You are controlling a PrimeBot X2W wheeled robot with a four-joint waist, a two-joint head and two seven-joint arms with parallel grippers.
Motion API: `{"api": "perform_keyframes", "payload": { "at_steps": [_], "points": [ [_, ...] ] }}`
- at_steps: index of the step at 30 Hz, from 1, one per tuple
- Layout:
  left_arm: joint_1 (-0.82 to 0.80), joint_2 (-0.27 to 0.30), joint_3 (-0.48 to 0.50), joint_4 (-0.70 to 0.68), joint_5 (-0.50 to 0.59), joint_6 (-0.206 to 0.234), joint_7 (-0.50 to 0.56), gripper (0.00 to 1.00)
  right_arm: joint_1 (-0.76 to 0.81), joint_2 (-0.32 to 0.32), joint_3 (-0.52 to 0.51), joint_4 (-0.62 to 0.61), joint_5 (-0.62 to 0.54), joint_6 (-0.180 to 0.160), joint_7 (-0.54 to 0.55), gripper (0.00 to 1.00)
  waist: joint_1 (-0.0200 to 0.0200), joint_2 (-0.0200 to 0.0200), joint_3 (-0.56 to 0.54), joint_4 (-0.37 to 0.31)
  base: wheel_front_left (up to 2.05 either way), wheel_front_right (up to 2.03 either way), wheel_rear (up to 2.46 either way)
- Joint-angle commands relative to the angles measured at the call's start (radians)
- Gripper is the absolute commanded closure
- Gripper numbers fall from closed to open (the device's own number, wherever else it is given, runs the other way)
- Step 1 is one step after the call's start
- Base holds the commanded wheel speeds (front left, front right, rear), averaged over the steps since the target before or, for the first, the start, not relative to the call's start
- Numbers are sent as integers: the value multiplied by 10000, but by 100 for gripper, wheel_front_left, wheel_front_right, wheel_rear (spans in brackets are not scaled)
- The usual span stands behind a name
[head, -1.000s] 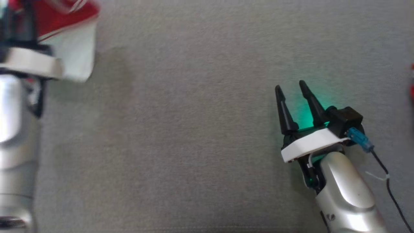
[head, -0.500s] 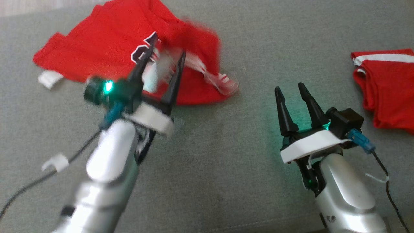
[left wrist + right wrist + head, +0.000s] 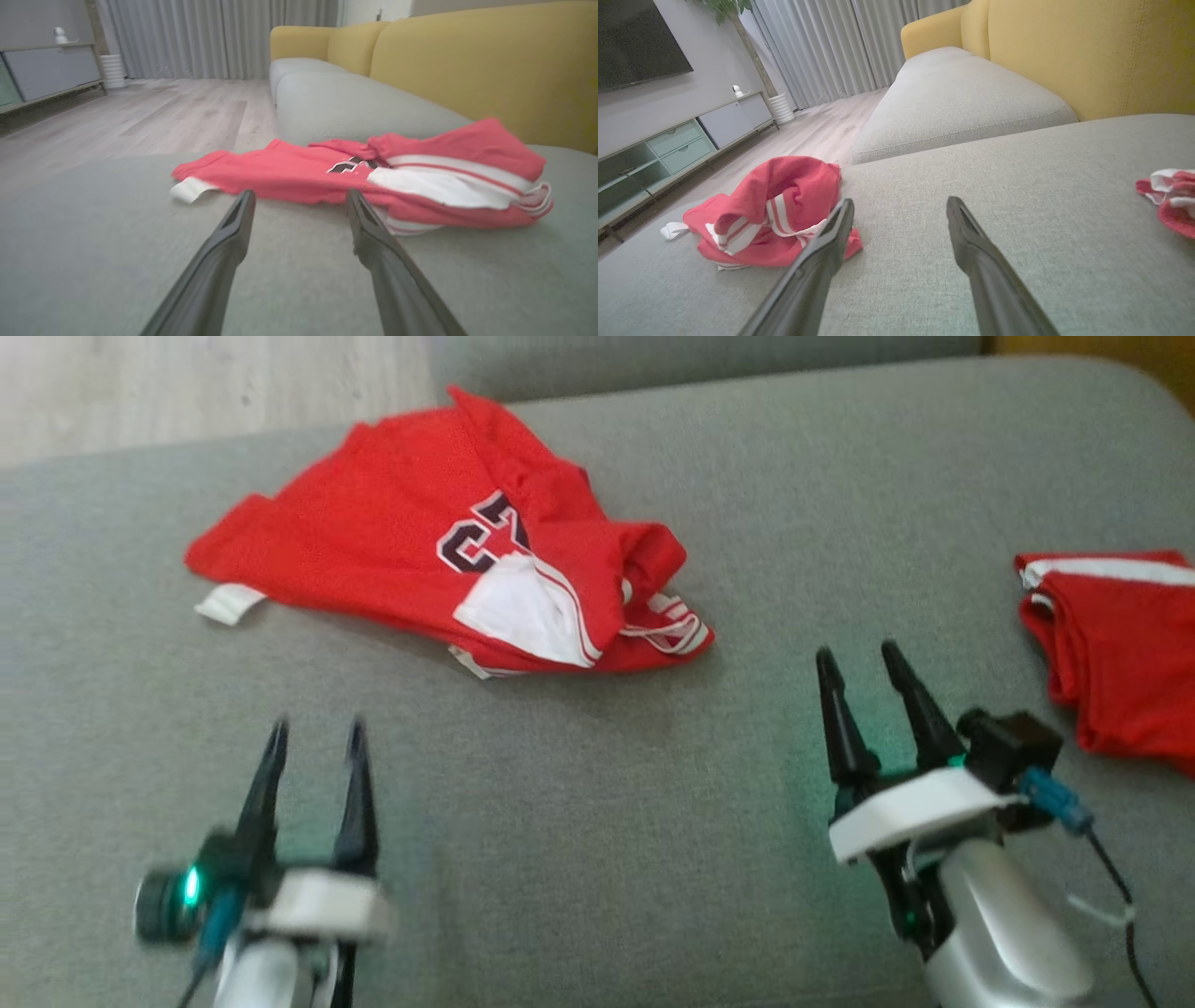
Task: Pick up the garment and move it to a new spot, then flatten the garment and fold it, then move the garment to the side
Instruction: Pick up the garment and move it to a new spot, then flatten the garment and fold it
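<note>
A red mesh jersey T-shirt (image 3: 373,541), its white sleeves striped red, lies crumpled on the far left part of a grey fabric sofa cushion (image 3: 579,803). The left gripper (image 3: 316,726) and right gripper (image 3: 856,651) hover short of it, fingers spread, empty. Flattening looks like the step in hand; next, each gripper likely needs to pinch an edge and pull outward.

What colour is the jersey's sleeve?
The sleeve is white with red stripes; left wrist view shows it best.

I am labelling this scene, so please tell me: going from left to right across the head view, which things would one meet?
red jersey → right gripper → second red garment. The left gripper lies below the jersey's left part in the picture, so its place is unclear.
</note>
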Motion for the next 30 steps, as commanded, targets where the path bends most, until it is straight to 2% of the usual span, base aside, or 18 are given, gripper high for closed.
{"api": "perform_keyframes", "payload": {
  "at_steps": [1,4,11,16,24,26,30],
  "points": [
    [343,36,567,-540,151,110,-51,0,157,9,189,-194,115,-7,6,0,2,0,-379,193,0,0,0],
    [1209,-100,849,-826,322,72,-51,0,426,9,263,-119,159,-7,6,0,2,0,-587,276,0,0,0],
    [1870,-282,924,-983,557,-107,-51,0,678,9,544,-17,173,-7,6,0,2,0,-665,476,0,0,0],
    [1685,-335,667,-907,652,-295,-51,0,369,9,1587,-76,571,-7,6,0,2,0,-463,843,0,0,0],
    [1315,-351,-592,-846,385,-520,-51,0,-901,9,2957,607,1749,-7,6,0,2,0,79,2189,0,0,0],
    [1217,-352,-1021,-882,170,-459,-51,0,-1221,9,2880,994,2083,-7,6,0,2,0,294,2694,0,0,0],
    [1128,-352,-1429,-868,27,-391,-51,0,-1484,9,2642,1411,2214,-7,6,0,2,0,469,3138,0,0,0]
  ]
}}
